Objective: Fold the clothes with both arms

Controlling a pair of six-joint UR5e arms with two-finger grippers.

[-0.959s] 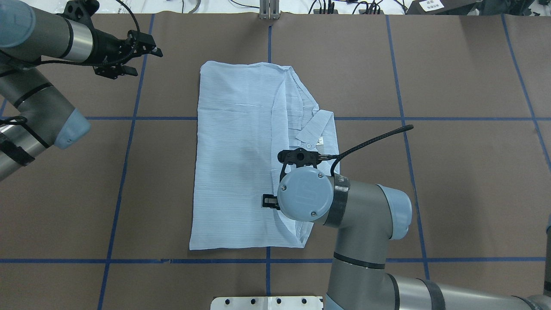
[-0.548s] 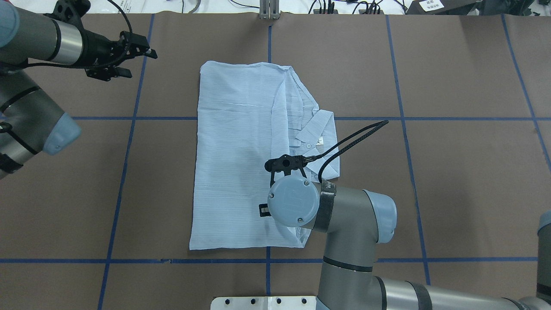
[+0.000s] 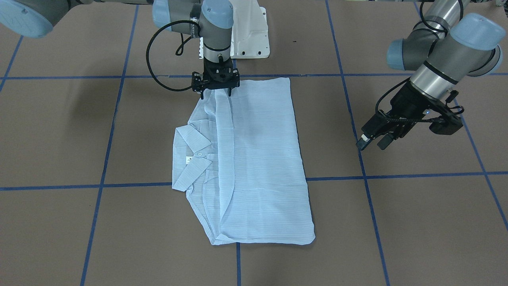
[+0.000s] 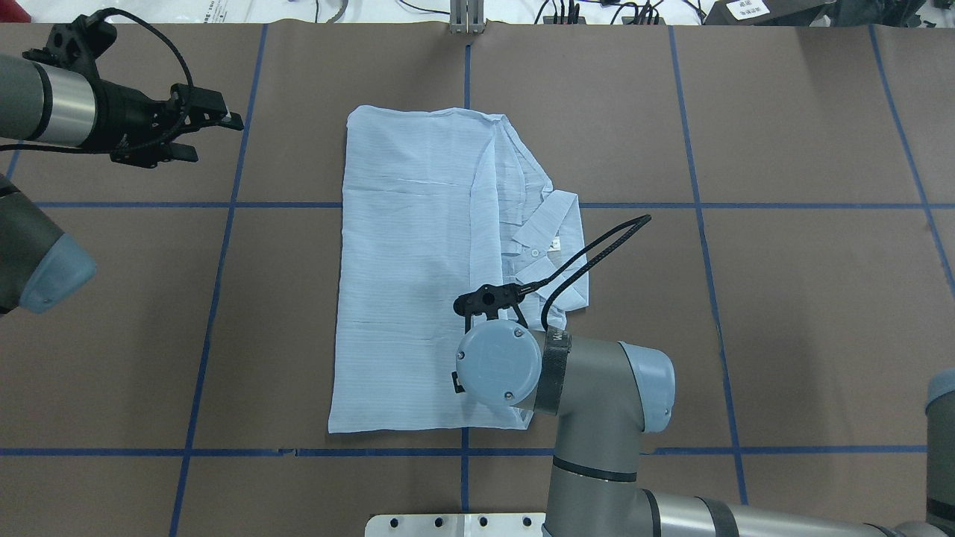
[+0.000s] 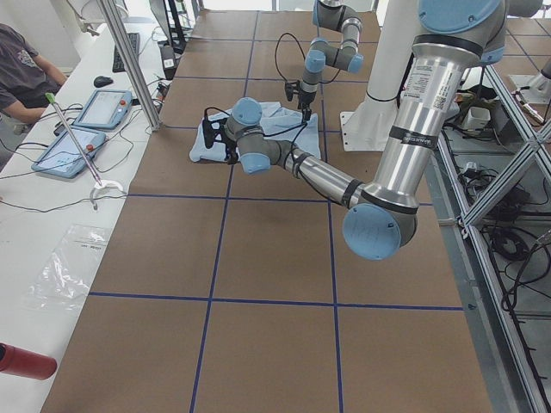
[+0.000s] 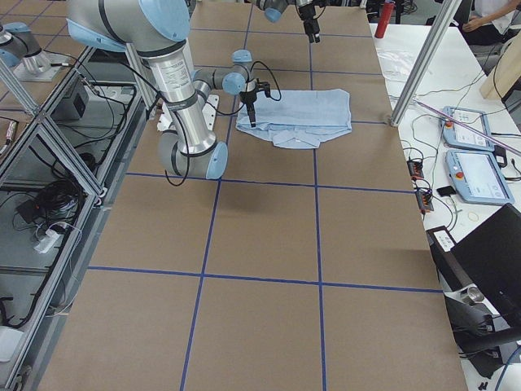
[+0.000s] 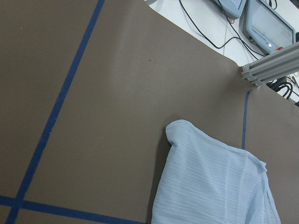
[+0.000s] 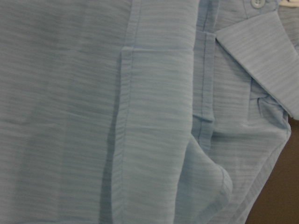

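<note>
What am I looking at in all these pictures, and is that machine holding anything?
This is a robot with two arms, a left arm and a right arm. They work at a brown table, and each ends in a two-finger gripper. All the pictures show one moment from several cameras: one above and behind the robot, one facing it, one at each end of the table, and one on each wrist.

On the table lies a pale-blue shirt, folded into a long rectangle, with its collar showing along one side. The right gripper is down at the shirt's edge nearest the robot's base. Its fingers look spread, and I see no cloth pinched. The left gripper hangs open off to the side, holding nothing.
</note>
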